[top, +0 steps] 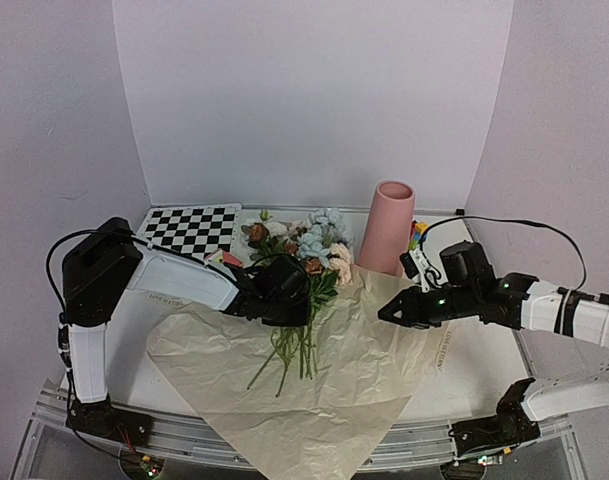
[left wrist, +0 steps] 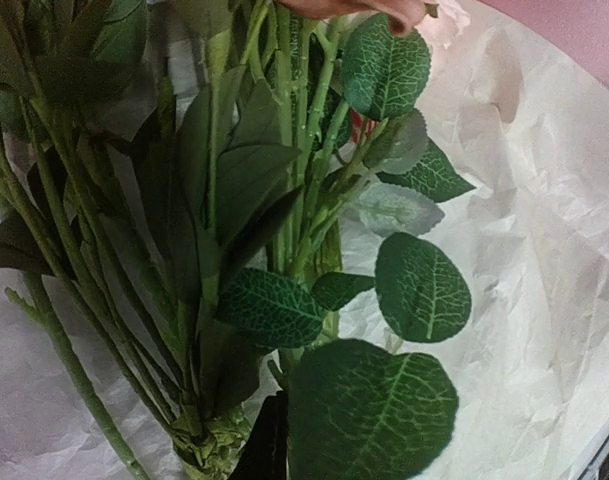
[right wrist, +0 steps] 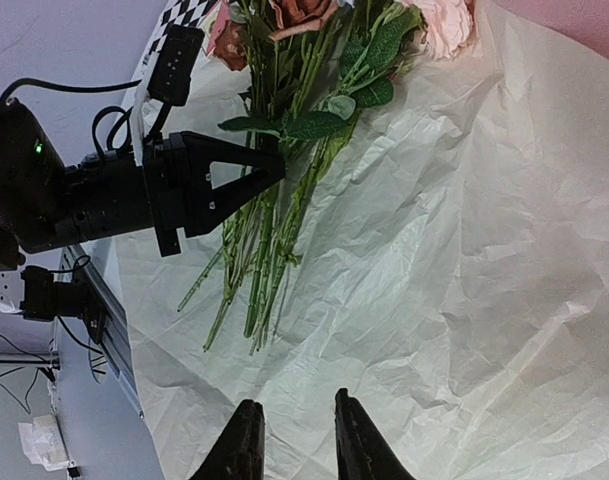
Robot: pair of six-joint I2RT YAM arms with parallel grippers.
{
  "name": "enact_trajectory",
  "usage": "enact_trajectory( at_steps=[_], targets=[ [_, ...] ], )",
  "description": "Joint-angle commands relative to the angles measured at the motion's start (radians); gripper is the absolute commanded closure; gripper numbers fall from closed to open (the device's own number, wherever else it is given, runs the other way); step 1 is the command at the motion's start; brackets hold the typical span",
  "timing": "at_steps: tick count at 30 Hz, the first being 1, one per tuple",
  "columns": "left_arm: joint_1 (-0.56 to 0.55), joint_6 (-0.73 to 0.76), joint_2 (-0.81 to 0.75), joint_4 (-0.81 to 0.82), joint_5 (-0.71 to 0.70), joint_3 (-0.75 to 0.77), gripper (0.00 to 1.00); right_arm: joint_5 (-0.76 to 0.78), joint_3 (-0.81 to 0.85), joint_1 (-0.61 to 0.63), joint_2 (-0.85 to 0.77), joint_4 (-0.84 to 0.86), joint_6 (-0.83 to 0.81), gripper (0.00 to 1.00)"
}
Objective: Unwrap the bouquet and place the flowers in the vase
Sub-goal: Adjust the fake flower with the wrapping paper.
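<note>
While the left tool (right wrist: 276,170) sits clamped on the flowers (top: 314,250) partway down the stems (top: 284,360), the bunch lies flat on the spread paper (top: 364,380), just left of centre in the top view. The blooms point to the back of the tabletop (top: 481,348) and the cut ends point down toward the arm bases. Blue, white, pink and rust heads sit at upper centre, just left of the vase (top: 387,228). The vase stands upright at the back, right of centre, with nothing visible in its mouth, and I can't tell whether the nearest pink bloom touches it. The paper is one big crinkled sheet, unwrapped, running from under the flowers to the lower edge of the frame. The right tool (right wrist: 292,440) is on the right side of the sheet, well apart from the stems, with its tips low over bare paper. Its fingers are a narrow gap apart, and nothing shows between them. The left wrist view is filled with green stems and veined leaves (left wrist: 419,285) against pale paper, and its own fingers are mostly hidden. A checkerboard (top: 192,228) is at back left, and small coloured blocks (top: 419,232) sit behind the vase on its right.
</note>
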Motion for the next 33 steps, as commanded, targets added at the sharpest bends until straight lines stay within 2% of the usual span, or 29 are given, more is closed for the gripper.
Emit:
enact_trajectory(
  at_steps=[1,11,14,15,17,19,26,33],
  targets=[
    [-0.001,0.016,-0.034,-0.033,-0.03,0.051,1.0,0.004,-0.001,0.006,-0.029,0.006,0.005,0.74],
    [-0.001,-0.02,-0.273,-0.041,-0.114,-0.059,1.0,0.015,-0.003,0.006,-0.035,0.004,0.004,0.74],
    [0.0,-0.031,-0.311,-0.031,-0.152,-0.096,1.0,0.014,-0.001,0.007,-0.027,0.006,0.002,0.74],
    [0.0,-0.031,-0.313,-0.028,-0.154,-0.106,0.97,0.013,-0.001,0.006,-0.024,0.006,0.002,0.74],
    [0.0,-0.024,-0.295,-0.026,-0.133,-0.105,0.86,0.013,0.0,0.006,-0.021,0.007,0.002,0.74],
    [0.0,-0.023,-0.263,-0.023,-0.091,-0.093,0.81,0.013,0.0,0.006,-0.019,0.007,0.002,0.74],
    [-0.001,-0.016,-0.138,-0.006,0.024,-0.032,0.76,0.016,-0.007,0.006,-0.018,0.007,0.005,0.74],
    [0.0,-0.01,-0.056,-0.007,0.049,0.019,0.73,0.019,-0.017,0.006,-0.025,0.007,0.004,0.74]
  ],
)
